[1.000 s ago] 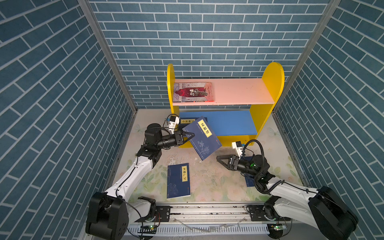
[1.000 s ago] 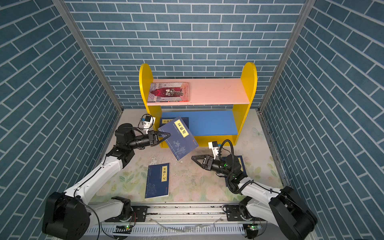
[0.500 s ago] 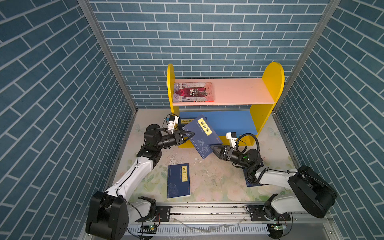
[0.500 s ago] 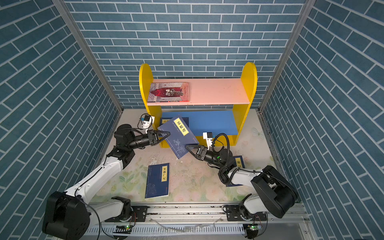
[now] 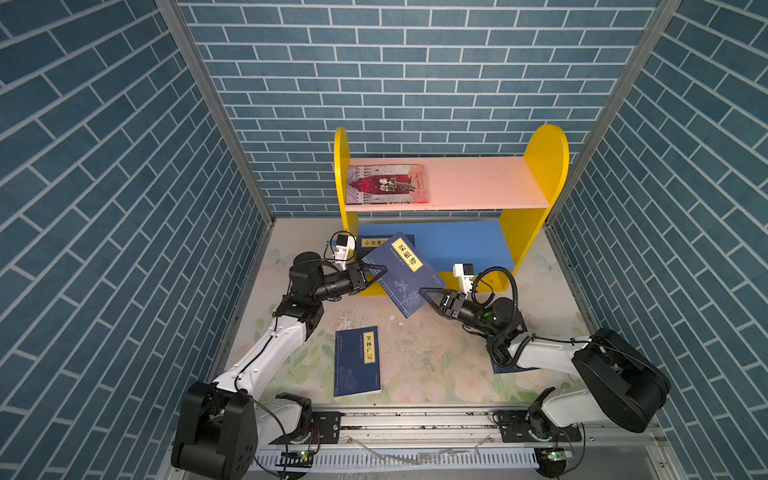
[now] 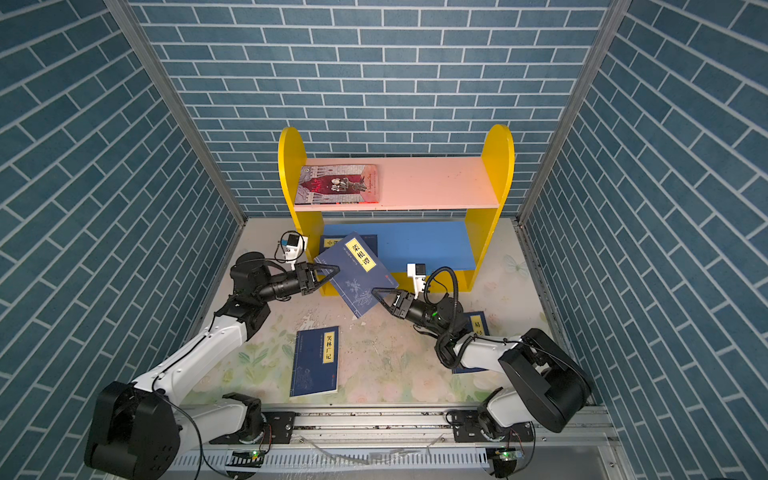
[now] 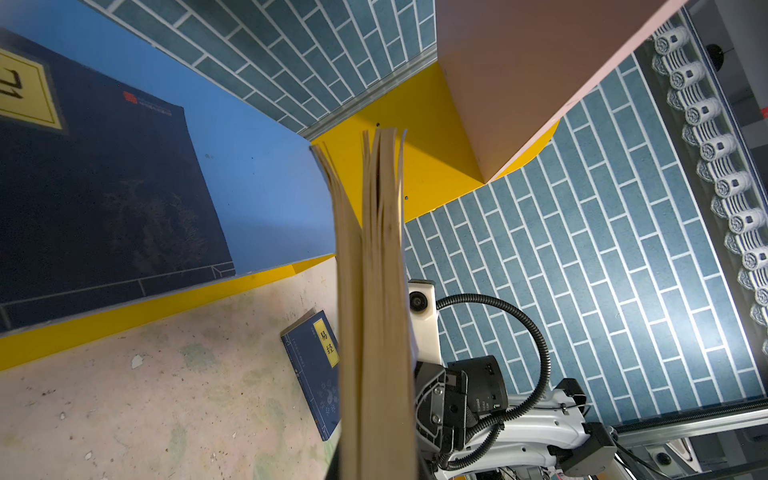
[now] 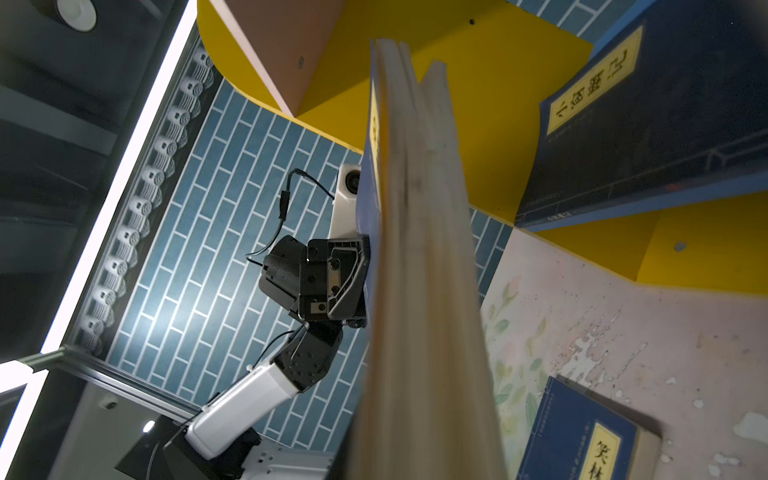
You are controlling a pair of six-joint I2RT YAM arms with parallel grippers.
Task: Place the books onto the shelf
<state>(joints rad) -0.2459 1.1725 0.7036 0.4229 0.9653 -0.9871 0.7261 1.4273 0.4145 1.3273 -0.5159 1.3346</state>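
Blue brick-pattern walls are enclosing a floral tabletop, with one shelf standing at the back. Five books are showing. Two are lying shelved: the grey-and-red book on the pink upper board, the shelved navy book on the blue lower board. The raised navy book is hanging tilted before the lower board, the left gripper clamping one edge and the right gripper pinching the opposite corner. Two are lying unshelved on the tabletop: the front navy book and the side navy book, partly under the right arm.
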